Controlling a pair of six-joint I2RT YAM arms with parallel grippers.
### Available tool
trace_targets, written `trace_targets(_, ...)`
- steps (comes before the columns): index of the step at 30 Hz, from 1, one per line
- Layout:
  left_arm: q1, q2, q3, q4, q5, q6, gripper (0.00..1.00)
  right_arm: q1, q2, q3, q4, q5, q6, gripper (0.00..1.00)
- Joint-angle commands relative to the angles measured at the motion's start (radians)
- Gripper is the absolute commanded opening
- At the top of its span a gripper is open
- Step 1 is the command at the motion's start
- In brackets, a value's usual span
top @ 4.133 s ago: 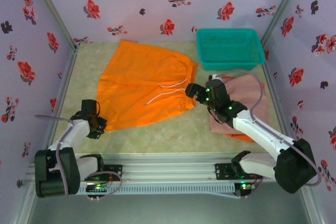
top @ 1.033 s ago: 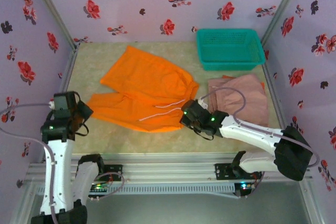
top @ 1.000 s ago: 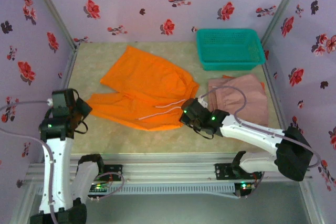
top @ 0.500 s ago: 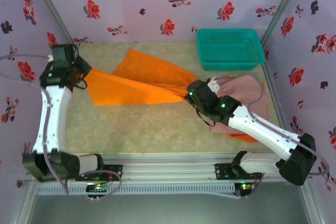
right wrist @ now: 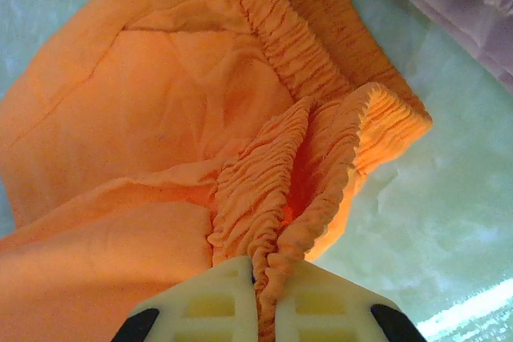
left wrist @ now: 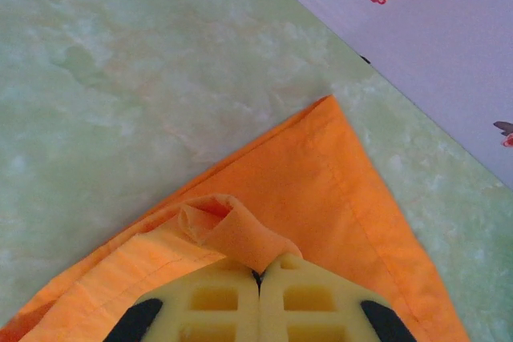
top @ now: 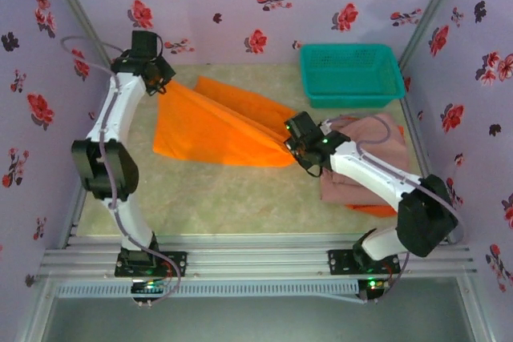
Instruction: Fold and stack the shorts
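My left gripper is pinched tight on a small fold of the orange shorts. It holds them near a leg corner, where a neat line of stitches runs along the hem. My right gripper is pinched tight on the same shorts at the waistband, which is bunched up into lots of tiny ridges. My fingers are pale yellow plastic with square holes in them.

From above, the orange shorts are pulled out between my 2 grippers, over the left and middle of the table. The cloth is thin and smooth and makes a long pointy shape. It is high at the far left and low by the right gripper.

The pink shorts lie in a soft folded pile on the right side of the table, just beside my right gripper. A strip of another orange cloth sticks out from under their near edge.

The teal basket is plastic with many little holes. It sits in the far right corner, just behind the pink shorts.

The table is pale green with cloudy marks like stone. The walls are light purple with red and dark flowers. A grey metal rail runs along the near edge.
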Motion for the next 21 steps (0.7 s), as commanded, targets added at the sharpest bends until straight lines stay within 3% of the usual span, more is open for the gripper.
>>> trace_targets(1,0.002,0.094,0.124,0.009,-0.061,0.021,0.00,-0.055,0.040,0.050,-0.002,-0.025,0.023,0.00)
trace_targets(5,-0.007,0.219,0.283,-0.024,-0.059,0.023,0.00,-0.108,0.112,0.105,0.004,-0.074,0.017,0.00)
trace_targets(9,-0.016,0.326,0.414,-0.038,-0.057,0.026,0.00,-0.144,0.185,0.152,-0.005,-0.102,0.013,0.06)
trace_targets(11,-0.022,0.384,0.483,-0.037,-0.048,0.032,0.00,-0.161,0.211,0.158,0.000,-0.111,0.024,0.11)
trace_targets(15,-0.030,0.481,0.569,0.010,0.012,0.035,0.00,-0.189,0.236,0.145,0.033,-0.097,0.082,0.32)
trace_targets(18,-0.029,0.539,0.598,0.082,0.080,0.024,0.21,-0.215,0.235,0.124,0.077,-0.084,0.151,0.61)
trace_targets(19,-0.028,0.562,0.620,0.100,0.103,0.023,0.40,-0.229,0.229,0.117,0.102,-0.085,0.176,0.73)
trace_targets(21,-0.027,0.594,0.676,0.110,0.140,0.019,0.58,-0.247,0.213,0.113,0.148,-0.088,0.214,0.88)
